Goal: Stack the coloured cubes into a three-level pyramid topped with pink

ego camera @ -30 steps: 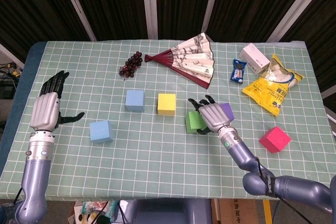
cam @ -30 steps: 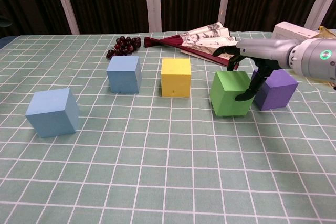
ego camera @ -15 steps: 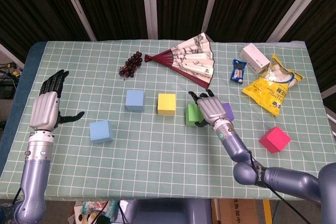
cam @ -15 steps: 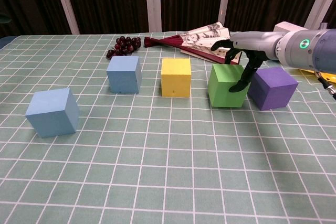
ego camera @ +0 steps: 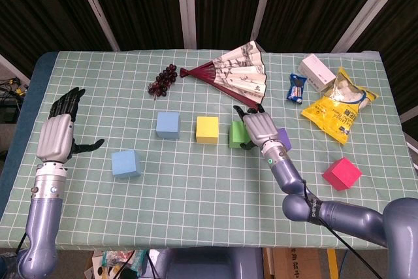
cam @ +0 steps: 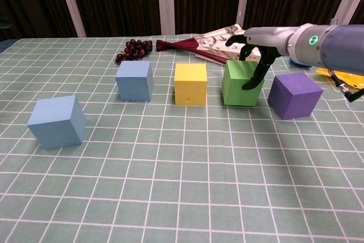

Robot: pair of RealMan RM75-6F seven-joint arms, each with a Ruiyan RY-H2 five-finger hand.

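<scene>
The right hand (ego camera: 258,126) sits at the centre of the head view, draped over the green cube (ego camera: 238,134), and in the chest view (cam: 254,55) its dark fingers (cam: 252,81) curl down the cube's right face while others reach over the back edge, as it slides the green cube (cam: 241,82) across the desk. That cube stands on the desk (ego camera: 196,187) just right of the yellow cube (ego camera: 208,129), with a small gap between them, and the purple cube (ego camera: 283,138) lies just beside it on the right, apart from it in the chest view (cam: 295,94).

Left of the yellow cube (cam: 190,83) stands a blue cube (ego camera: 168,124), forming a row across the middle of the frame. A second blue cube (ego camera: 125,163) rests lower left, well apart from the row. The pink cube (ego camera: 342,174) lies alone at the lower right of the head view, tilted relative to the grid of the green checked cloth.

The left hand (ego camera: 60,132) hovers at the far left edge of the desk, fingers spread and pointing up-frame, thumb out to the right, holding nothing.

Along the upper part of the frame lie a bunch of dark grapes (ego camera: 162,80), an open paper fan (ego camera: 236,73), a small blue packet (ego camera: 297,88), a white box (ego camera: 317,72) and a yellow snack bag (ego camera: 338,106).
</scene>
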